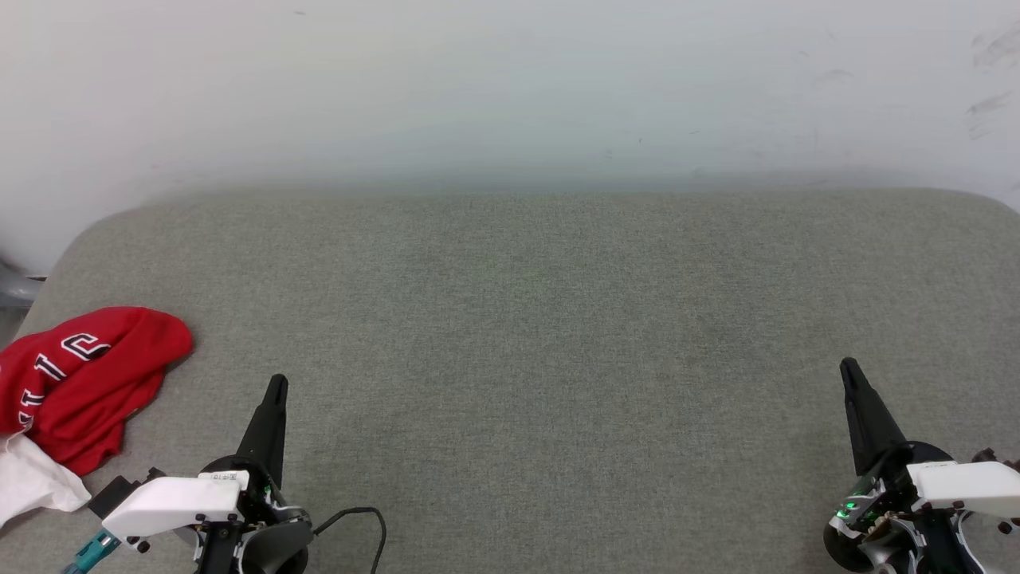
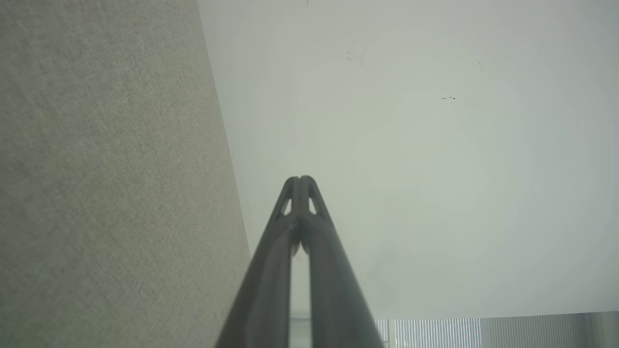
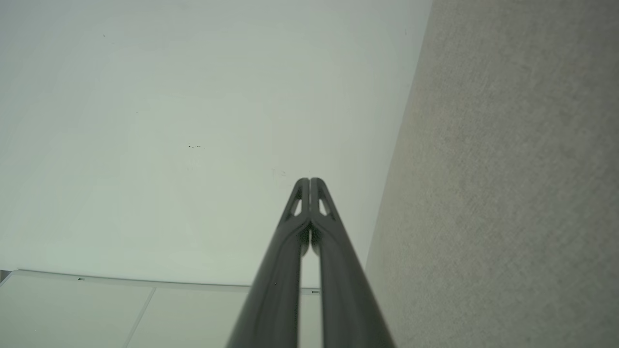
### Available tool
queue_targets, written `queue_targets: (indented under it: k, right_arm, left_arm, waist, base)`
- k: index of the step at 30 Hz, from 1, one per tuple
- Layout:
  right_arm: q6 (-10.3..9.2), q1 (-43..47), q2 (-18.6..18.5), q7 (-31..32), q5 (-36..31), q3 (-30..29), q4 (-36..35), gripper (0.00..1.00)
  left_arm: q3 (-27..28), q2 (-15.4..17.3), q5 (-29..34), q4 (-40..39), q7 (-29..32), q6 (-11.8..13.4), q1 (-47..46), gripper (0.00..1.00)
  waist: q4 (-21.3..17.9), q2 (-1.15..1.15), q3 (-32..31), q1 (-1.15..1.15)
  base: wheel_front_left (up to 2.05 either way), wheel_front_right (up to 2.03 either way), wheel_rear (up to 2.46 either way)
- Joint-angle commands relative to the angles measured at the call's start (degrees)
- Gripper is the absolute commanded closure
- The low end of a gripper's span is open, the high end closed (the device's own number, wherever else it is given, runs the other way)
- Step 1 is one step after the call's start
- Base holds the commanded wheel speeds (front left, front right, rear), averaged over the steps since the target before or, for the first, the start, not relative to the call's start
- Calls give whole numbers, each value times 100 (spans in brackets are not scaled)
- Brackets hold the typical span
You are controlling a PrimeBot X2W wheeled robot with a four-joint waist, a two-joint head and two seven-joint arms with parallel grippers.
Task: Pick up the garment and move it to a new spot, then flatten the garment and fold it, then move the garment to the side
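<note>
The garment [image 1: 76, 391], red with dark white-outlined lettering and a white sleeve at its near end, lies crumpled at the far left edge of the grey padded surface [image 1: 542, 335], partly cut off by the head view's border. My left gripper [image 1: 276, 381] stands at the lower left, just right of the garment and apart from it, fingers together and empty. At the lower right my right gripper [image 1: 848, 365] is shut too, holding nothing. Both wrist views show closed fingertips, the left gripper [image 2: 300, 179] and the right gripper [image 3: 309, 180], pointing at a pale wall.
The grey surface has rounded far corners and meets a white wall [image 1: 510, 88] at the back. A black cable [image 1: 362, 518] loops beside my left wrist. A grey object [image 1: 14, 287] pokes in at the left edge beyond the surface.
</note>
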Motion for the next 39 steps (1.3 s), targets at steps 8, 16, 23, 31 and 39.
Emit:
queue_targets:
  k: [8,16,23,31,39]
  right_arm:
    - [-2,-68,18,8,-25,4,4,100]
    - [-2,-68,18,7,-25,4,4,100]
    - [-2,-68,18,7,-25,3,3,100]
    - [0,74,2,-22,-9,17,67,0]
    - [0,124,2,-250,-126,183,-137,0]
  left_arm:
    - [15,-12,1,-7,11,-23,-32,100]
    - [13,-12,1,-7,11,-23,-32,100]
    - [14,-12,1,-7,11,-23,-32,100]
    - [-47,-7,2,76,-20,5,49,0]
    - [-326,-5,61,-120,-251,4,11,0]
  waist:
    - [0,0,0,0]
    - [0,0,0,0]
    - [0,0,0,0]
    - [-1,0,1,0]
    - [1,0,5,0]
  base:
    - [0,0,0]
    - [0,0,0]
    - [0,0,0]
    - [0,0,0]
    - [0,0,0]
